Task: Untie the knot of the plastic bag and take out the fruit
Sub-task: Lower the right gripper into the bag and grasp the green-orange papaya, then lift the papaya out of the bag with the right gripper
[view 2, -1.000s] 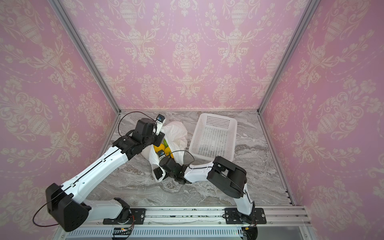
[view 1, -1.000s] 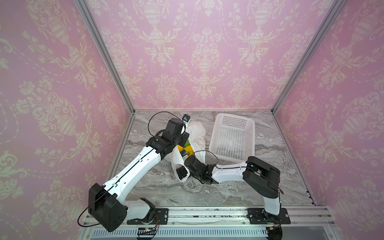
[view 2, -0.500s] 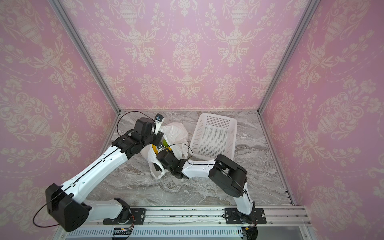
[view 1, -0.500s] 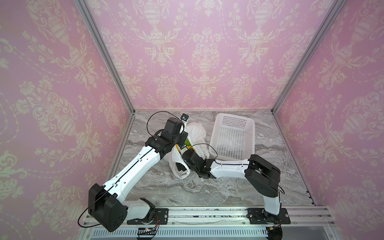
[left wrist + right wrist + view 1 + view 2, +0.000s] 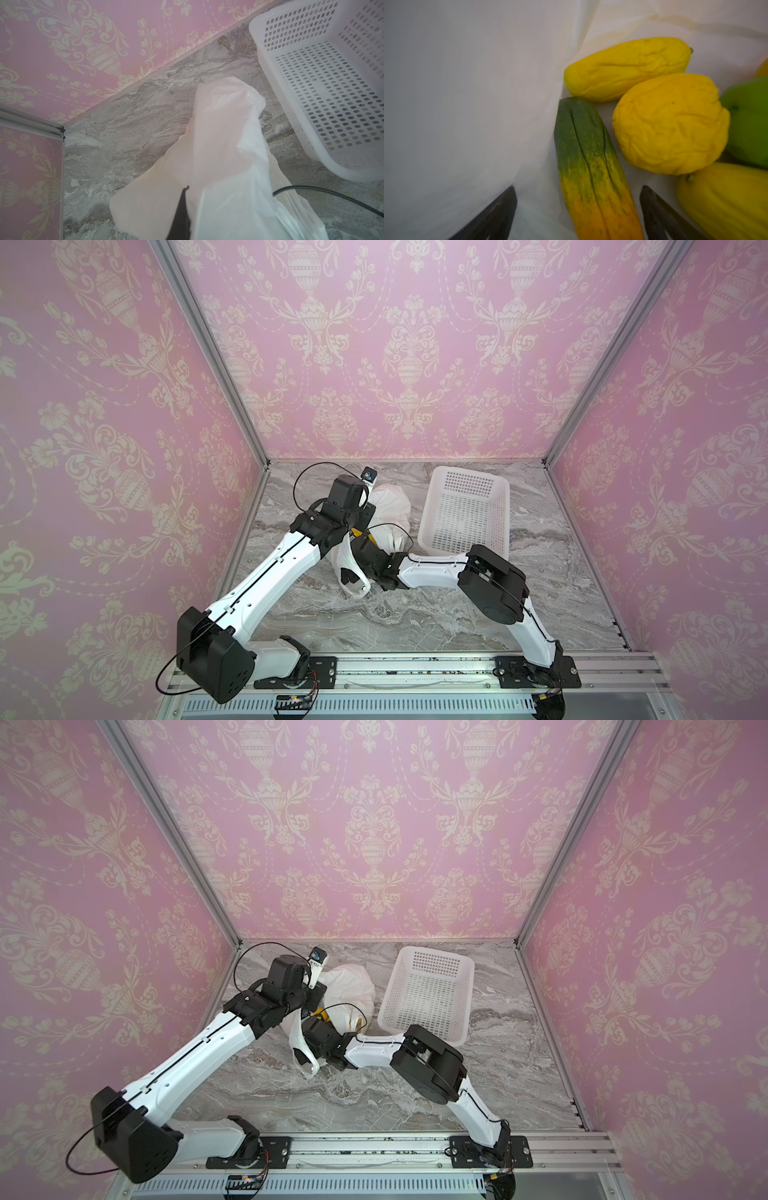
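Right end effector (image 5: pixel 577 187) forward and into the mouth of the plastic bag (image 5: pixel 392 506) now, a second ago farther back and farther from the basket (image 5: pixel 465 514). Jaws spread wide, nothing gripped yet, straddling the green-to-orange piece (image 5: pixel 591 166) of the fruit (image 5: pixel 670 124). All of it inside the bag, resting on the counter (image 5: pixel 415 614) just beside the basket, on the left arm's side. Left end effector (image 5: pixel 185 193) clamped shut on the bag's film, holding it up and open, barely shifted. No knot in sight, loose handle loop (image 5: pixel 340 556) dangling. Looks untied already. Means extraction time: close on that long piece, draw back out, watch for film bunching between the jaws.
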